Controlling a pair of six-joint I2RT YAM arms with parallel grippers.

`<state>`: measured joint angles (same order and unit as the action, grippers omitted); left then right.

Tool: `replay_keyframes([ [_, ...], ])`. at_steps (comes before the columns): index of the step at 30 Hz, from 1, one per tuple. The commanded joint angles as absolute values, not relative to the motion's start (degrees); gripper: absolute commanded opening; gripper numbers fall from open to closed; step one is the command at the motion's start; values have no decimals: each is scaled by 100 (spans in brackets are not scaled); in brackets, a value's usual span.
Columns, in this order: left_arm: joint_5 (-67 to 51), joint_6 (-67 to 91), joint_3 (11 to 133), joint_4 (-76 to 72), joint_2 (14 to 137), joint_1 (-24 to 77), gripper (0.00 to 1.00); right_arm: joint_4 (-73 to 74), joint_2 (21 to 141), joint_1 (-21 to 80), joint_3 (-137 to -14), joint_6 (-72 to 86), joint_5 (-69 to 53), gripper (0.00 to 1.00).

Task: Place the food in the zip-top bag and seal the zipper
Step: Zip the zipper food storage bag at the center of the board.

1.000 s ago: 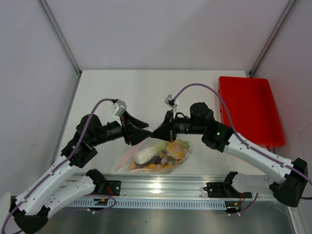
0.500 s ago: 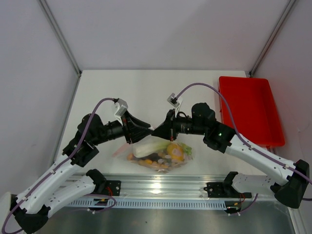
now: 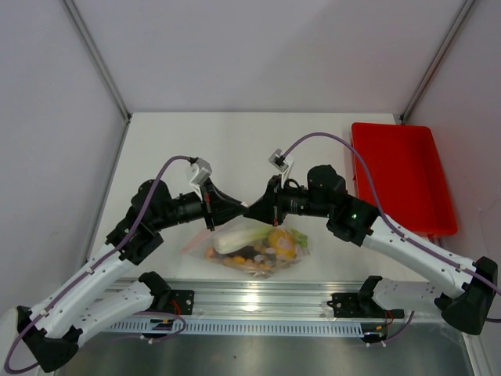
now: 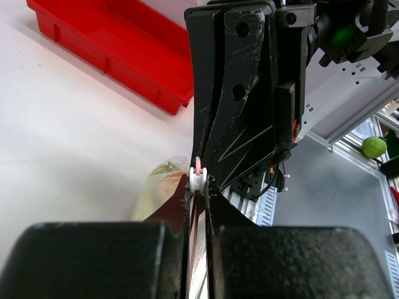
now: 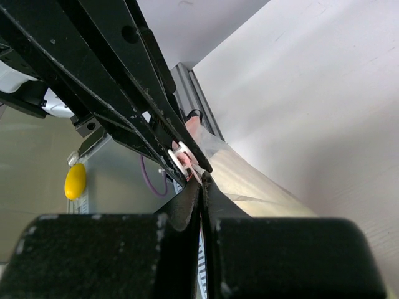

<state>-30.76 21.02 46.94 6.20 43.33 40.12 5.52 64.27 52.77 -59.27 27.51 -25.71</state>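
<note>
The clear zip-top bag [image 3: 258, 249] hangs just above the table near the front edge, with the food inside: a green-white leek [image 3: 233, 238], a yellow lemon [image 3: 280, 241] and small dark and orange pieces. My left gripper [image 3: 237, 210] [image 4: 198, 184] is shut on the zipper, its tips pinching the white slider [image 4: 197, 179] over the dark red strip [image 4: 194, 218]. Tip to tip with it, my right gripper [image 3: 252, 210] [image 5: 201, 185] is shut on the bag's top edge just beside the slider [image 5: 181, 156]. The bag's clear wall [image 5: 255, 187] falls away below.
A red tray [image 3: 401, 176] [image 4: 118, 47] stands at the table's right side. The aluminium rail [image 3: 258, 301] with both arm bases runs along the front edge. Off the table lie a green ball [image 4: 374, 147] and a yellow object [image 5: 75, 180].
My left gripper has closed onto the zipper slider and moved slightly right, up against the right gripper. The bag hangs in almost the same place as before.
</note>
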Motion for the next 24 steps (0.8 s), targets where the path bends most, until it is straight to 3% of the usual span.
replay_keyframes([
  [1, -3173, 2100, 4685, 562, 4245, 4043, 1, 132, 6179, 5344, -6214, 2874, -2260, 0],
  [19, -3173, 1916, 4632, 1643, 3903, 4025, 1, -817, 5792, 5309, -5634, 3463, -1310, 0],
  [24, -3243, 1890, 4640, 1705, 3832, 4025, 0, -416, 6108, 5264, -6002, 3078, -2039, 0],
])
